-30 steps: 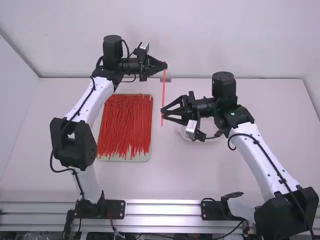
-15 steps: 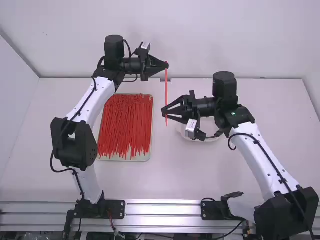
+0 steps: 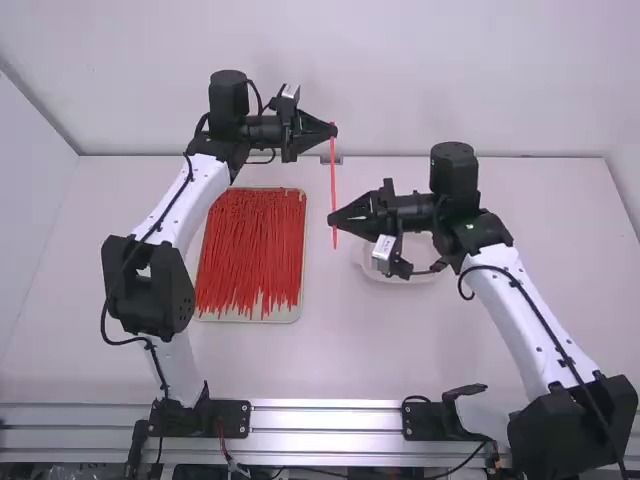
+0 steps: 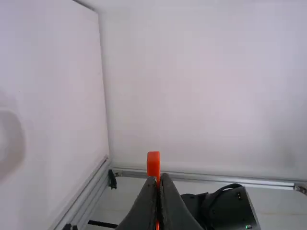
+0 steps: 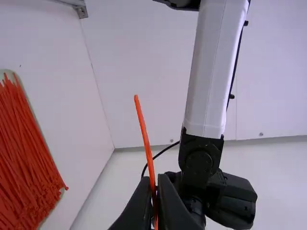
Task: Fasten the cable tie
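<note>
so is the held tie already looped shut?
No: in the high view the cable tie hangs straight down from the left pincer, its lower part between the fingers of the right pincer.

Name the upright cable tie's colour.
The thin plastic cable tie is orange-red; the high view shows it best.

The white table (image 3: 520, 200) spans the middle of the high view. Left of centre, a pale rectangular tray (image 3: 250, 317) lies flat on it and carries a layer of red cable ties (image 3: 252, 250). Just right of centre rests a partly hidden white round item (image 3: 425, 277), possibly a shallow dish.
</note>
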### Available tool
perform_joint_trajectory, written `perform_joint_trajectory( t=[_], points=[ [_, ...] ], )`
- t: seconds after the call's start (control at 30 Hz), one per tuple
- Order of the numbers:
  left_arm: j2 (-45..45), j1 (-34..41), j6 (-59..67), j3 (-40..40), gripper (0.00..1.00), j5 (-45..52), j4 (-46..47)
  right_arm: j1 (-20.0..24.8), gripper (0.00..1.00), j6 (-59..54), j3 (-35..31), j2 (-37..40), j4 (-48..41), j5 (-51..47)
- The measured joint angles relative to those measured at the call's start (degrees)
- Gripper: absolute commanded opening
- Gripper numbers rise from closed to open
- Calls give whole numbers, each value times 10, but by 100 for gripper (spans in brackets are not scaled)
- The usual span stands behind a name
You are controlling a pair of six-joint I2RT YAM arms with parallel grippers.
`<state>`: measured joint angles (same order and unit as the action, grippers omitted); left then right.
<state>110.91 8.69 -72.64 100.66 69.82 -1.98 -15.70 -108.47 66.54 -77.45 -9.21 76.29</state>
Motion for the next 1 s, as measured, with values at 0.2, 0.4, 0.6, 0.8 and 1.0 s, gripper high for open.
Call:
perform_joint_trajectory(
  t=[0.2, 0.4, 0.6, 0.8, 1.0],
  points=[
    [0, 0, 0, 0, 2, 0, 0, 1, 0, 1, 0, 0, -1, 0],
    [0, 0, 0, 0, 2, 0, -2, 1, 0, 1, 0, 0, 0, -1],
    [0, 0, 5, 0, 2, 0, -1, 1, 0, 1, 0, 0, -1, -2],
    [0, 0, 6, 0, 2, 0, 1, 1, 9, 0, 0, 0, 0, -10],
    [0, 0, 7, 0, 2, 2, 2, 1, 9, 1, 0, 0, 2, -17]
  ],
)
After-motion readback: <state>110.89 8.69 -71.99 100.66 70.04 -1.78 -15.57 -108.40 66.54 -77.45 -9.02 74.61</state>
